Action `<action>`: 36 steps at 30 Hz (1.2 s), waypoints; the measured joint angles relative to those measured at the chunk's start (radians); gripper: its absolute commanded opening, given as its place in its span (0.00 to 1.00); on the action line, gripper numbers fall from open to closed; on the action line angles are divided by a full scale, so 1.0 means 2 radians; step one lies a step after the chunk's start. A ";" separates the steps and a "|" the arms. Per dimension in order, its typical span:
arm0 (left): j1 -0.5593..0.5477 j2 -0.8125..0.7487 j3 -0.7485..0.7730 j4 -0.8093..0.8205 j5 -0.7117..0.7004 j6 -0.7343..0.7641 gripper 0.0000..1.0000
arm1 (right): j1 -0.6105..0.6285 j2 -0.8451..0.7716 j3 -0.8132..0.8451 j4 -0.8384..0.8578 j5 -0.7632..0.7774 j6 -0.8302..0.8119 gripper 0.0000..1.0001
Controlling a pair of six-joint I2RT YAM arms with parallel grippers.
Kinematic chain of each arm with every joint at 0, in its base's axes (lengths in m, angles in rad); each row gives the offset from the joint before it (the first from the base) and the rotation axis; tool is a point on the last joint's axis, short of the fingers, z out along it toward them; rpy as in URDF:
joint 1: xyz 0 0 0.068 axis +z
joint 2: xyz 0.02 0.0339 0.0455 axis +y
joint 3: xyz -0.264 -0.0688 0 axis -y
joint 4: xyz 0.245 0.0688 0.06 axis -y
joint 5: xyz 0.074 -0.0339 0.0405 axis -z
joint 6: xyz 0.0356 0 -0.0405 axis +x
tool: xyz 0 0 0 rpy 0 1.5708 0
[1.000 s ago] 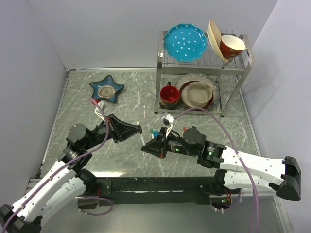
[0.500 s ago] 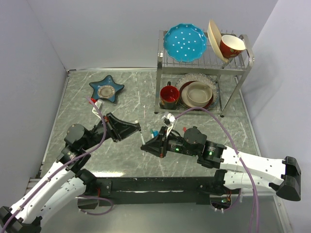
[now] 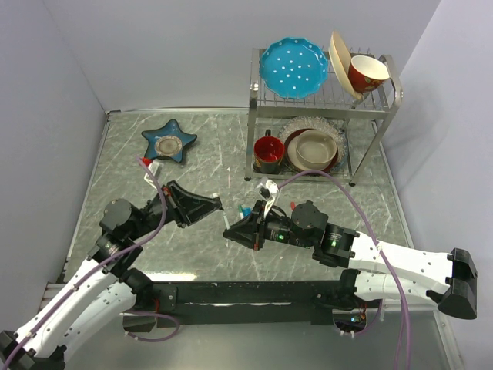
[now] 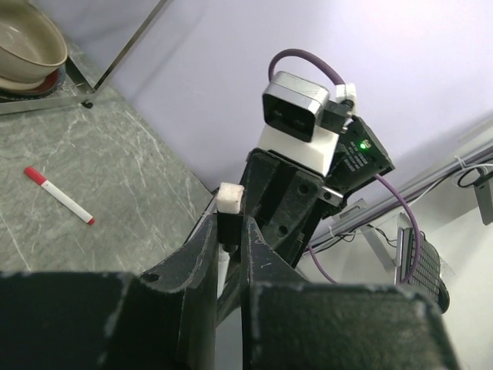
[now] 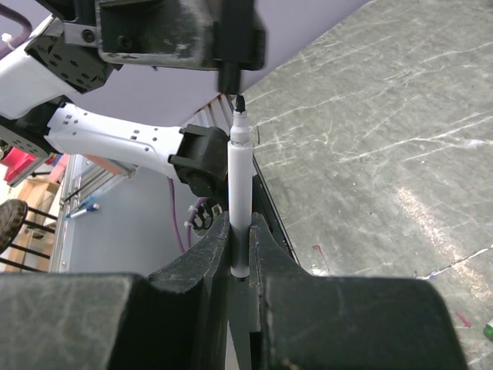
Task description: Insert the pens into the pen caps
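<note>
In front of the chrome wire dish rack (image 3: 308, 102), the right gripper (image 5: 240, 231) pinches a slim white black-tipped pen (image 5: 239, 169). Its tip sits just short of the short black cap (image 5: 229, 77) pinched by the left gripper (image 4: 231, 231).

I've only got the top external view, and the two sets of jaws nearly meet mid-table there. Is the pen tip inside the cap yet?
Observer: No. In the right wrist view the white pen has its dark tip just short of the mouth of the black cap, which the left jaws hold.
Operator: Is it lined up?
Observer: Nearly. The tip sits toward one edge of the cap's mouth rather than at its centre.
Operator: How is the pen gripped?
Observer: The right jaws are shut on its lower barrel, and it stands straight out between them.
</note>
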 measured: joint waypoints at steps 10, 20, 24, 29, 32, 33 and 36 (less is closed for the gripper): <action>-0.001 -0.015 -0.009 0.010 0.007 -0.003 0.01 | 0.000 0.005 0.000 0.000 0.003 0.002 0.00; -0.001 0.000 -0.009 0.009 0.005 0.002 0.01 | 0.002 0.010 0.005 0.000 0.003 0.007 0.00; -0.002 0.000 -0.009 0.010 0.005 0.002 0.01 | 0.002 0.010 0.005 0.000 0.003 0.007 0.00; -0.002 0.000 -0.009 0.010 0.002 0.003 0.01 | 0.002 0.010 0.005 0.000 0.003 0.007 0.00; -0.002 0.000 -0.009 0.010 0.002 0.003 0.01 | 0.002 0.010 0.005 0.000 0.003 0.007 0.00; -0.002 0.000 -0.009 0.010 0.001 0.003 0.01 | 0.002 0.010 0.005 0.000 0.003 0.007 0.00; -0.002 -0.002 -0.009 0.010 0.001 0.003 0.01 | 0.003 0.010 0.005 0.000 0.003 0.007 0.00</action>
